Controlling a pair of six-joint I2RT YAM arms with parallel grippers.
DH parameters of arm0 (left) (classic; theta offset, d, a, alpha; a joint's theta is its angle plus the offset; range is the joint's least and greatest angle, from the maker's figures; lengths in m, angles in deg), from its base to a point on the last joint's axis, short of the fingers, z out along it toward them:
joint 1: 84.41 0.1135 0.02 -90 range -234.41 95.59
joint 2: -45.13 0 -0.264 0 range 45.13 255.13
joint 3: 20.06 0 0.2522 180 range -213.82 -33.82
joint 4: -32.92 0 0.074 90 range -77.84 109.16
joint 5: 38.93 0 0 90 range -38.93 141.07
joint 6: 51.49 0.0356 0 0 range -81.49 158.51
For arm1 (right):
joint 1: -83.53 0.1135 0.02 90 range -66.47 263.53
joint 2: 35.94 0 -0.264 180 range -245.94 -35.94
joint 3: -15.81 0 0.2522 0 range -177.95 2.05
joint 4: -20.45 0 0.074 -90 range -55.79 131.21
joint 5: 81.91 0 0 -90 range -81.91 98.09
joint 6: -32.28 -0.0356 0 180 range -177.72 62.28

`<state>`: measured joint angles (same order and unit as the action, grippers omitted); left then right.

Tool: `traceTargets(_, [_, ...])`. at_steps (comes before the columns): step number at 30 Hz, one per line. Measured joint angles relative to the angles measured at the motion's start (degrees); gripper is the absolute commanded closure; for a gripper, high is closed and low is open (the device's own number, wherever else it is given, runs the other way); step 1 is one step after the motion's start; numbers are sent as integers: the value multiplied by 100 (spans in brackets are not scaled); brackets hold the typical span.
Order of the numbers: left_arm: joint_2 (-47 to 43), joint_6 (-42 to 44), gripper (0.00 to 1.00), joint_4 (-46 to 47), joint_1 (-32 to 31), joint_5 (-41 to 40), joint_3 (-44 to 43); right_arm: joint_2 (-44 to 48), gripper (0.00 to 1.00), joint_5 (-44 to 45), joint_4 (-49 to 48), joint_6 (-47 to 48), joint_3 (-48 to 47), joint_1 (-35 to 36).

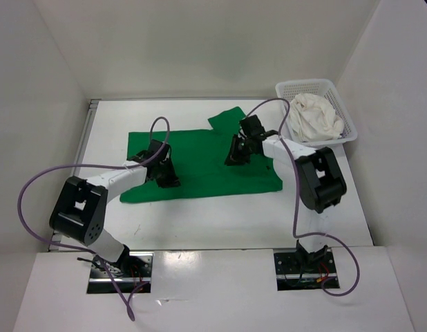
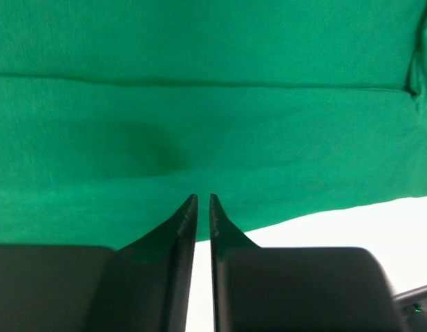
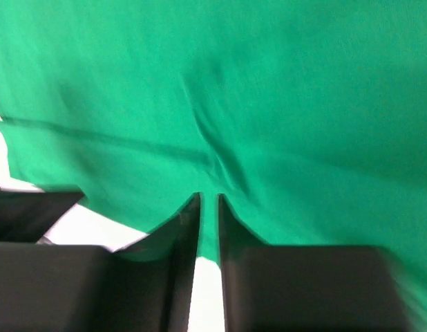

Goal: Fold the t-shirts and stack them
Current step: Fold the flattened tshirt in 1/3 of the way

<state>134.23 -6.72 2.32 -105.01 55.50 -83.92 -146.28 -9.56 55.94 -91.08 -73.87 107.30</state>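
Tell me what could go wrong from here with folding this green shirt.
Creases converge at the right end effector, which seems to pinch the green t-shirt; pulling could bunch it instead of folding flat. The left end effector looks closed near the hem with no visible pinch, so it may slip and skew the fold.

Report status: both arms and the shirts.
Left fingers shut over bright green cloth t-shirt, spread out. Right fingers shut on it, cloth puckered. White cloth t-shirt in white plastic mesh basket. Nothing blocking.
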Motion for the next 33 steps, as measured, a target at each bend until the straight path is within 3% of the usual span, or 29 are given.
traceTargets(1, [33,50,85,-28,0,-31,-50,229,98,20,-83,-50,271,0])
traceTargets(2, [59,118,87,-57,0,-66,-87,444,100,55,-129,-107,542,9])
traceTargets(8, [308,225,88,-122,0,-271,-114,710,100,289,-166,-328,1462,173])
traceTargets(13, [656,267,88,-15,33,-157,-197,680,100,417,-236,-444,1694,238])
traceTargets(20, [15,4,84,186,20,129,588,1169,100,509,-485,-717,2354,247])
traceTargets(25, [-540,-326,82,-164,-186,577,1132,1794,100,424,-315,-925,3034,334])
traceTargets(29, [-918,-446,81,-876,-262,608,1233,2116,95,385,28,-968,3281,374])
traceTargets(33, [-1010,-293,78,-1462,136,553,966,2203,85,389,538,-933,3112,385])
